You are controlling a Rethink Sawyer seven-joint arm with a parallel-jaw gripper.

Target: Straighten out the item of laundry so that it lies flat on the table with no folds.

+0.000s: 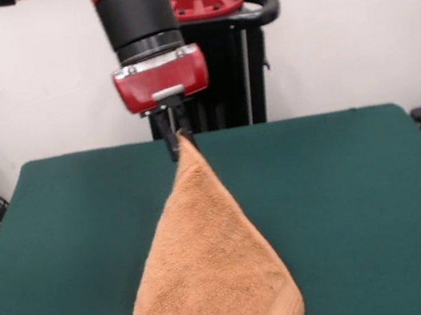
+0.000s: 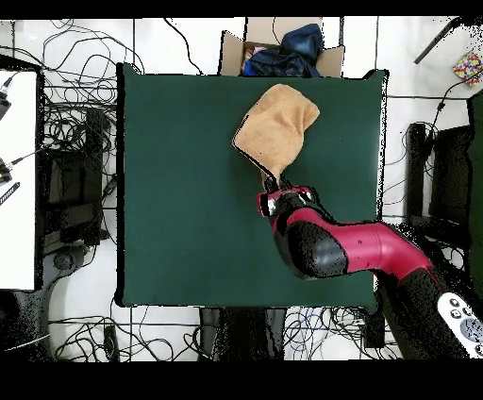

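Note:
The orange-tan terry towel hangs in a long cone from one pinched corner, its wide lower part resting on the dark green table near the front edge. My gripper is shut on that top corner, above the table's far middle. In the overhead view the towel spreads from the gripper toward the table's top edge. The border bands show faintly at the bottom hem; the white tag is hidden.
A cardboard box with dark cloth stands just beyond the table's edge near the towel. Cables lie on the floor around the table. The robot's black pedestal stands behind the table.

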